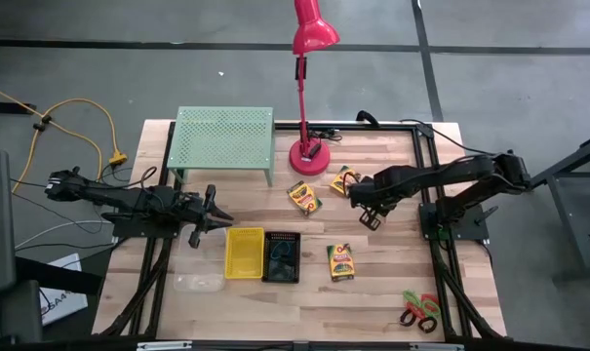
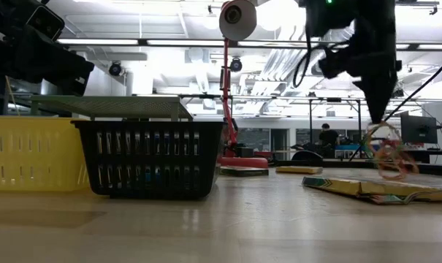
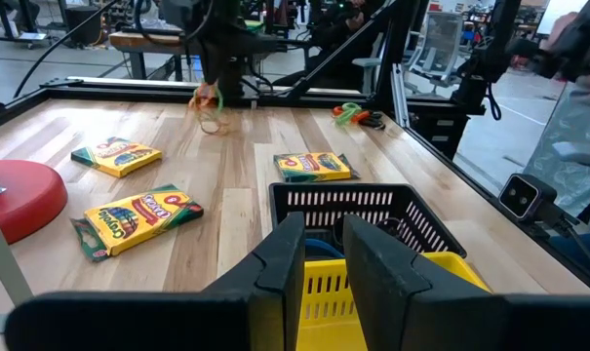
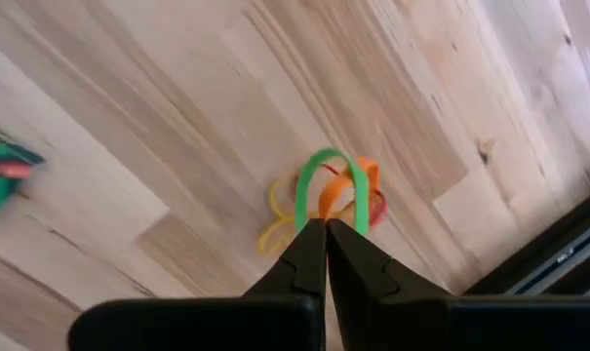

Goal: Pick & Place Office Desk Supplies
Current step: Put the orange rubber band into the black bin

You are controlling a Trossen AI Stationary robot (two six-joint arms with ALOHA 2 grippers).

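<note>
Several small coloured loops [image 4: 326,185], green, orange, yellow and red, hang from my shut right gripper [image 4: 326,229] over the table's right half; the low view shows the bunch [image 2: 387,155] under the gripper [image 2: 376,117]. Three yellow crayon boxes [image 1: 304,198] [image 1: 345,180] [image 1: 340,261] lie flat on the wood. The scissors [image 1: 421,310] lie at the near right. Yellow [image 1: 244,252], black-mesh [image 1: 281,256] and clear [image 1: 199,273] bins stand side by side at the near middle. My left gripper [image 1: 219,207] waits open and level beside them at the left, touching nothing. My right gripper pinches the loops' upper arcs [image 4: 319,213] between the free ends of its two fingers. The fingers come from above, pointing down. The bunch hangs slack below the fingertips [image 2: 378,120], clear of the table.
A tall red lamp [image 1: 307,154] stands on its round base at the far middle, with a light-green perforated rack [image 1: 221,141] to its left. Bare wood lies between the crayon boxes and the scissors. A person sits in the room beyond the table [image 2: 327,136].
</note>
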